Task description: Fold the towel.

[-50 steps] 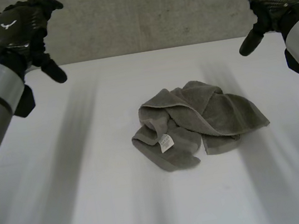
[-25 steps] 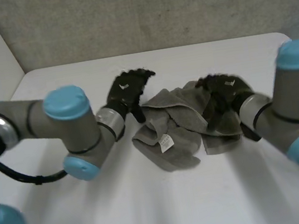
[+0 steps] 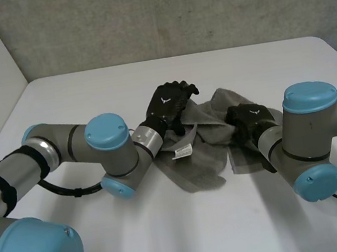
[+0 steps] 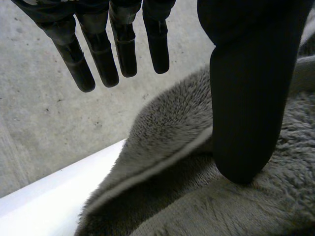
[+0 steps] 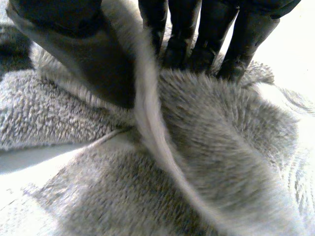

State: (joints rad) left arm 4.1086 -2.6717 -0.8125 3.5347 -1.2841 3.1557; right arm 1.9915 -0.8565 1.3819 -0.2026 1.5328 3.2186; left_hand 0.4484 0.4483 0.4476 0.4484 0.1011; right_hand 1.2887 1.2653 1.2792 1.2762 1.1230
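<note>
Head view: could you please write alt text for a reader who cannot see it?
A crumpled grey towel lies in the middle of a white table. The robot's left hand rests on its far left part, the right hand on its right part. A white label shows on the cloth.

Grey towel (image 3: 201, 167) w/ white label (image 3: 182, 152); black left robot hand (image 3: 168, 104) & right robot hand (image 3: 247, 120); white table (image 3: 173, 239).

L hand (image 3: 168, 102) moved onto towel (image 3: 203, 168); R hand (image 3: 248, 120) now pinching its fold.
</note>
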